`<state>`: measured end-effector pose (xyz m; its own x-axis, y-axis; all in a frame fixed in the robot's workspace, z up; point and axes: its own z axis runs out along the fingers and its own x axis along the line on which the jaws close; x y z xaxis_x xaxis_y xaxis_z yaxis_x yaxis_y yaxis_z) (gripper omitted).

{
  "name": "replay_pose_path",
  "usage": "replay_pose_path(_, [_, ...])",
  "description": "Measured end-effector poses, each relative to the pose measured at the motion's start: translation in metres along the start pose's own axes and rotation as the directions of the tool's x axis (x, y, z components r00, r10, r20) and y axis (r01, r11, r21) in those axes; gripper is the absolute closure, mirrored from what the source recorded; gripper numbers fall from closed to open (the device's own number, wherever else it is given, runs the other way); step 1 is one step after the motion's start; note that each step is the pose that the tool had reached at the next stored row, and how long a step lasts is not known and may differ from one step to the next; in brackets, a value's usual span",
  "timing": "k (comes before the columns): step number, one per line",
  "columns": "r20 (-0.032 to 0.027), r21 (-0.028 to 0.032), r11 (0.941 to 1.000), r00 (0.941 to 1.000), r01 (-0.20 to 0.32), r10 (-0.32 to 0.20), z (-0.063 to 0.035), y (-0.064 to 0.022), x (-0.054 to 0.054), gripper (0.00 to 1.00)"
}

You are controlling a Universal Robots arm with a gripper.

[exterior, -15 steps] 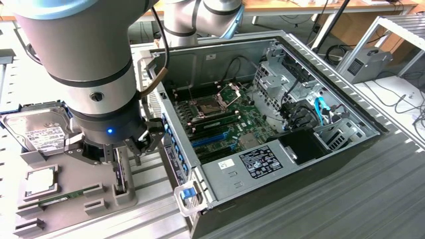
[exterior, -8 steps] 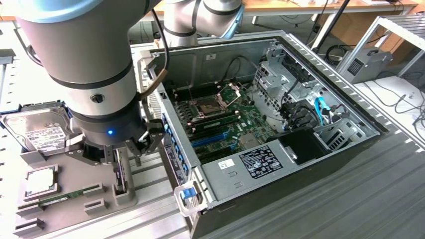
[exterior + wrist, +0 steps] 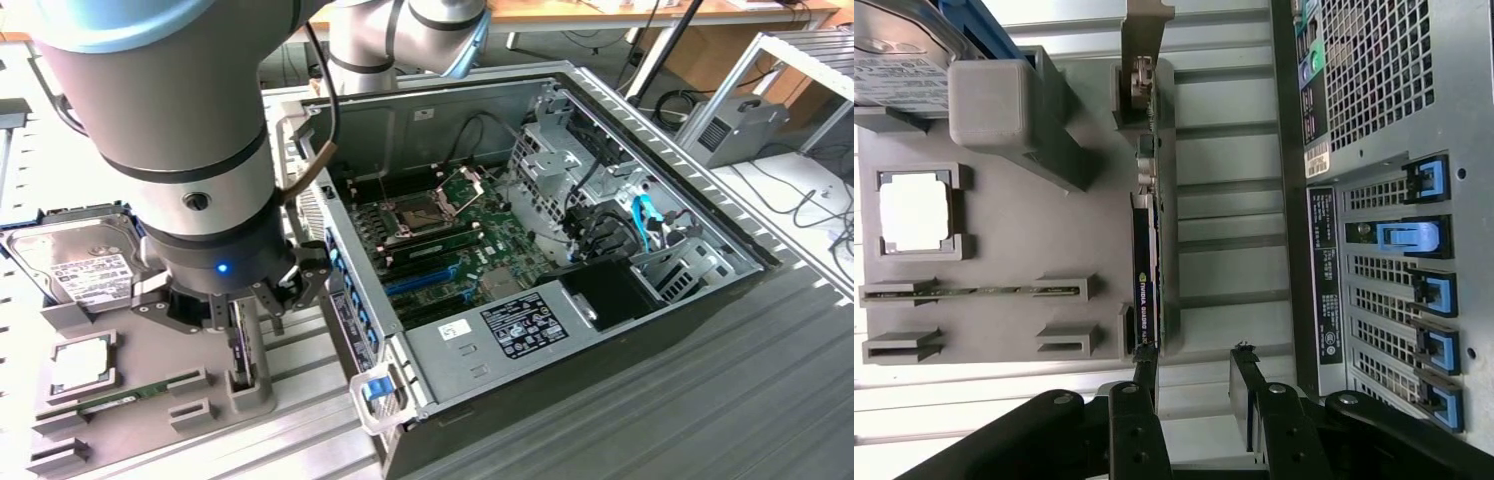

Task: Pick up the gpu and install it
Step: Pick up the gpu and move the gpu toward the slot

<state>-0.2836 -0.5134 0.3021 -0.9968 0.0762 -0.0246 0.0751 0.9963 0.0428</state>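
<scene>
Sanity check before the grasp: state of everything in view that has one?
pincer: open, down at the gpu, holding nothing.
gpu: on edge in the grey fixture, not gripped.
computer case: side open, interior exposed.
processor socket: retention frame flipped up.
hard drive: resting in the fixture, label up.
memory stick: on edge in its fixture slots.

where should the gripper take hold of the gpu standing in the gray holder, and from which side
Probably pinch the gpu across its two flat faces at the free long edge, coming straight down from above. It stands on edge, its lower edge seated in the gray holder, leaving just the upper edge and faces exposed. The open gripper hangs above it.
</scene>
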Motion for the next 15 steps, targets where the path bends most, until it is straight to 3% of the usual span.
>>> replay_pose_path(15, [0.0, 0.0, 1.0, 1.0, 0.0, 0.0, 0.0045, -0.0002, 0.0001, 0.58])
